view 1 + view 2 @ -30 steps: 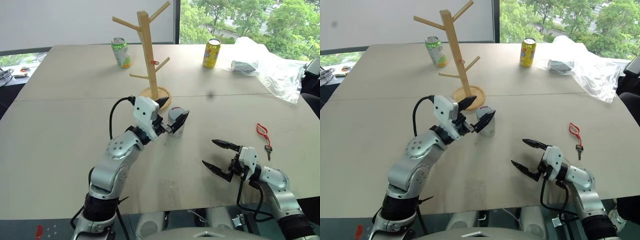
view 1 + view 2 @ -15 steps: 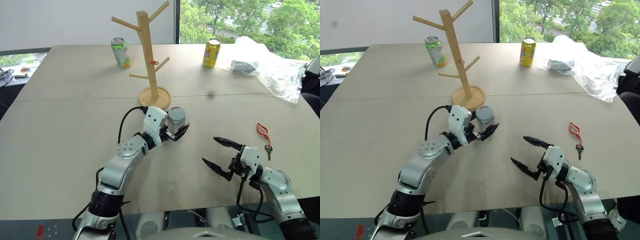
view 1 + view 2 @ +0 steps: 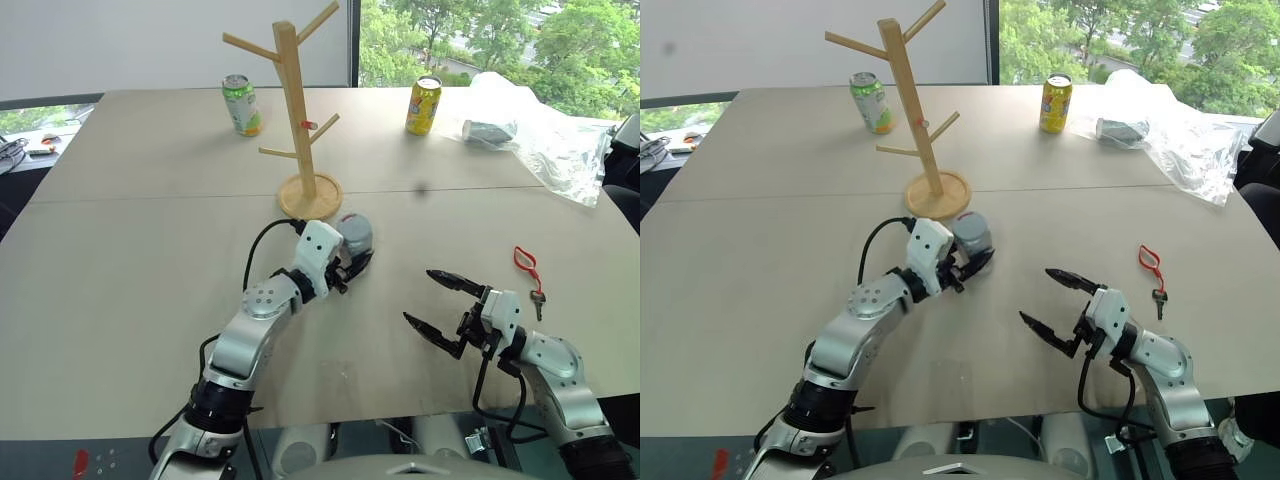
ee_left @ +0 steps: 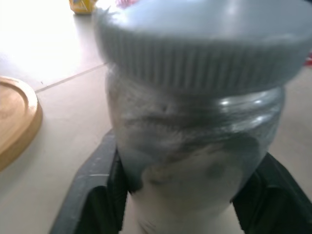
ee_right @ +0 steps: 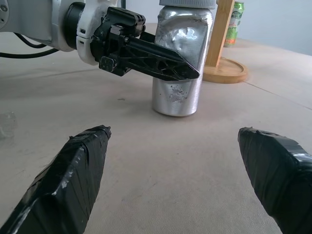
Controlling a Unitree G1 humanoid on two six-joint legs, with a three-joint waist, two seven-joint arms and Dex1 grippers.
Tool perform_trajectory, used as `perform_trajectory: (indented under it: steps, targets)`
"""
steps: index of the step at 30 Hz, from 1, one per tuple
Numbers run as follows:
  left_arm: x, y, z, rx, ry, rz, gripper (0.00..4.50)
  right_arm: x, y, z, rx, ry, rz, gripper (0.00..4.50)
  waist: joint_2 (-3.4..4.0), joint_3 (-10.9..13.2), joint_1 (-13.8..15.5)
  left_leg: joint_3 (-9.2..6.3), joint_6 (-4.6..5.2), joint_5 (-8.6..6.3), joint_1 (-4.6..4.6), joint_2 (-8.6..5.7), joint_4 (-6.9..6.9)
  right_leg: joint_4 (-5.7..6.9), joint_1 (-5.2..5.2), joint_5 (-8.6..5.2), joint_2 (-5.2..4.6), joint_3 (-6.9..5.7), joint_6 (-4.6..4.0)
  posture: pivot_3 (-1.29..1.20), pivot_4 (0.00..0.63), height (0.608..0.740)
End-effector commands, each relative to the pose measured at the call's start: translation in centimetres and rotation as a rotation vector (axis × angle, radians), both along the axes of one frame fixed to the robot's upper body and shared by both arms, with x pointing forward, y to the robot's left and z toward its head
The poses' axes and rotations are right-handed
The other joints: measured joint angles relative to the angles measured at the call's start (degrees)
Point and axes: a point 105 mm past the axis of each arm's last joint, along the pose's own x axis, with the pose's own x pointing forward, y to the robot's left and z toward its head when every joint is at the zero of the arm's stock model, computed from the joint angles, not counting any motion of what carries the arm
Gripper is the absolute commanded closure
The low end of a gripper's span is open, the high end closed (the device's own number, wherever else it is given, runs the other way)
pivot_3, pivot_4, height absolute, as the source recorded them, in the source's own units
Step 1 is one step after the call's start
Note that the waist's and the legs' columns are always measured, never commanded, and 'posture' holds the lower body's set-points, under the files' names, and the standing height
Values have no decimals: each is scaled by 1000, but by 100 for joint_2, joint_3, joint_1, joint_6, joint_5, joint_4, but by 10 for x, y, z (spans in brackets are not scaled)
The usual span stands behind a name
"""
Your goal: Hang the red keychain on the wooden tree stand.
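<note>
The left gripper (image 3: 352, 268) has dropped from above the table to the silver jar (image 3: 355, 234) and clamped shut on it; one second ago its fingers stood spread at the jar's sides, and now they pinch the jar body below its ribbed grey lid, as the left wrist view shows. The jar stands upright just in front of the disc base of the wooden tree stand (image 3: 299, 120). Judgement: this grip serves to clear or steady the jar and does not advance the hanging step itself.

The wooden tree stand rises vertically beyond the left fingers, its pegs angled upward to both sides. A green can (image 3: 241, 104) stands beyond it, and a yellow can (image 3: 423, 105) farther right.

The right gripper (image 3: 435, 304) hovers low over the table with its two fingers spread wide and nothing between them.

The red keychain (image 3: 525, 262) lies flat on the table, beyond and to the right of the right fingertips, apart from them. Its long axis runs roughly away from the robot: the loop's rounded end points toward the far edge, and the small dark key (image 3: 537, 298) trails toward the near edge. It is not yet picked up.
</note>
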Motion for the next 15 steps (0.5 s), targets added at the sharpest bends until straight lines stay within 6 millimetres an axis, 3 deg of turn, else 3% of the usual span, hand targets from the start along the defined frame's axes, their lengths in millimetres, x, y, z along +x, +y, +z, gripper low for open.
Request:
perform_trajectory:
  steps: [1,2,4,7,12,15]
  targets:
    - [7,4,6,-18,-33,52,2486,3,-3,15,11,-57,-12,0,0,0,0,0,0,0,0,0,-1,0,0,0,0,0,0,0,150,740]
    - [10,7,6,-28,-32,76,2486,3,-3,15,11,-58,-12,0,0,0,1,0,0,0,0,0,-1,0,0,0,0,0,0,0,150,740]
    - [27,36,12,-87,-44,265,2486,4,-3,17,11,-65,-10,0,0,0,-1,0,0,0,0,0,-1,-1,0,0,0,0,1,0,150,740]
    - [39,95,25,-116,-122,599,2486,9,-3,23,13,-83,-9,0,1,1,-63,-1,1,1,0,4,-1,-1,-1,0,3,0,2,0,150,740]
    - [29,185,31,-124,-185,1051,2486,21,2,41,36,-114,14,0,0,2,-123,0,1,1,0,3,-17,-5,-3,11,6,-1,-17,0,150,740]
    - [23,223,23,-115,-163,1207,2486,22,15,55,79,-126,74,0,-1,3,-106,1,1,1,0,0,-18,-9,-1,12,4,-3,-17,0,150,740]
